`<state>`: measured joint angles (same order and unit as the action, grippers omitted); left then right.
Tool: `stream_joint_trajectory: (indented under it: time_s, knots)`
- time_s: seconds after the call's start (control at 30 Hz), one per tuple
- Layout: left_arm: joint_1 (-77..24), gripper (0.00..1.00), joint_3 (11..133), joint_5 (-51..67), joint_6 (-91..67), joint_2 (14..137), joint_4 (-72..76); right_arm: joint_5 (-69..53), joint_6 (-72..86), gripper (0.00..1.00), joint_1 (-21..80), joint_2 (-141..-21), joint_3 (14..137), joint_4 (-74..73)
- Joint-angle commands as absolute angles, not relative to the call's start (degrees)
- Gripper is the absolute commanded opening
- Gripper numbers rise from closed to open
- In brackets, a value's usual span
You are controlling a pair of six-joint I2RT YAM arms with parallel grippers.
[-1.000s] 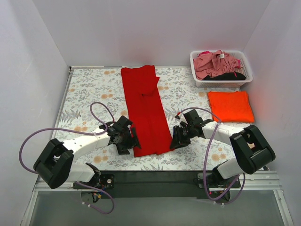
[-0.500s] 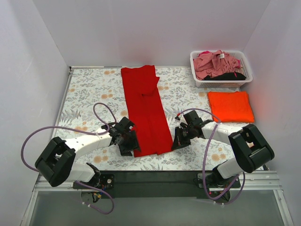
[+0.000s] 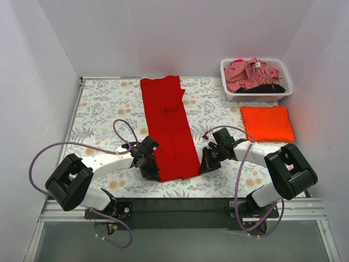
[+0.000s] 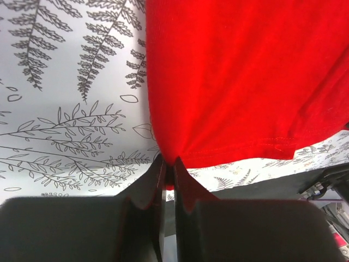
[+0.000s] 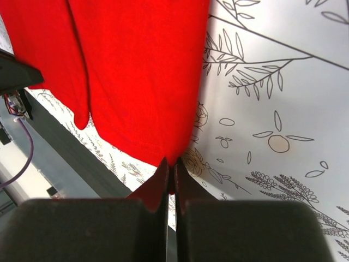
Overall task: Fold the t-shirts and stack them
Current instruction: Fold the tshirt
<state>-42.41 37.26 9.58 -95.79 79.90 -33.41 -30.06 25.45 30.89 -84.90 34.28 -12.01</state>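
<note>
As both arms reach in low over the floral-print table cloth (image 3: 103, 103), one red t-shirt (image 3: 168, 128) lies on it as a long strip folded lengthwise. It runs from the far edge toward the arms' bases, its near end slanted a little to the right. Two grippers are on it, one at each near corner. The left gripper (image 4: 169, 166) is pinched shut on the near-left corner of the hem, the cloth puckering into the closed jaws. The right gripper (image 5: 171, 168) is likewise clamped tight on the near-right corner, a tip of red caught between its fingers. Both sit down against the table.

One orange t-shirt (image 3: 267, 123), folded into a neat rectangle, lies flat at the right, well apart from the red one. It is just in front of the one white lattice basket (image 3: 256, 99) in the far right corner. The basket holds a heap of dusty pink cloth (image 3: 248, 73) with one black piece (image 3: 271, 87) showing at its near right side. How many garments make up the heap cannot be told.

The right arm's forearm lies between the two spread tees, near the orange one's near edge but not covering it. Two purple cables (image 3: 34, 161) loop out, one from each arm. One black rail (image 3: 174, 210) runs along the near edge by the bases. Plain white walls (image 3: 174, 38) close in three sides.
</note>
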Motion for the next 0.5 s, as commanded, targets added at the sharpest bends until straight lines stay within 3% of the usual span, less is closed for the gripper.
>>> stream_joint_trajectory:
  time_s: [0.0, 0.27, 0.47]
  knots:
    - [-43.2, 0.00, 35.9, 7.0, -95.4, 80.5, -36.8, -29.7, 23.8, 0.01, 31.4, -85.6, 33.4, -13.5]
    - [-46.1, 0.00, 35.0, 12.0, -97.2, 72.8, -40.0, -30.3, 19.3, 0.01, 31.3, -80.9, 35.4, -23.0]
    - [-39.1, 0.00, 44.9, 7.8, -91.5, 77.2, -38.8, -26.6, 17.6, 0.01, 29.9, -87.3, 52.3, -25.1]
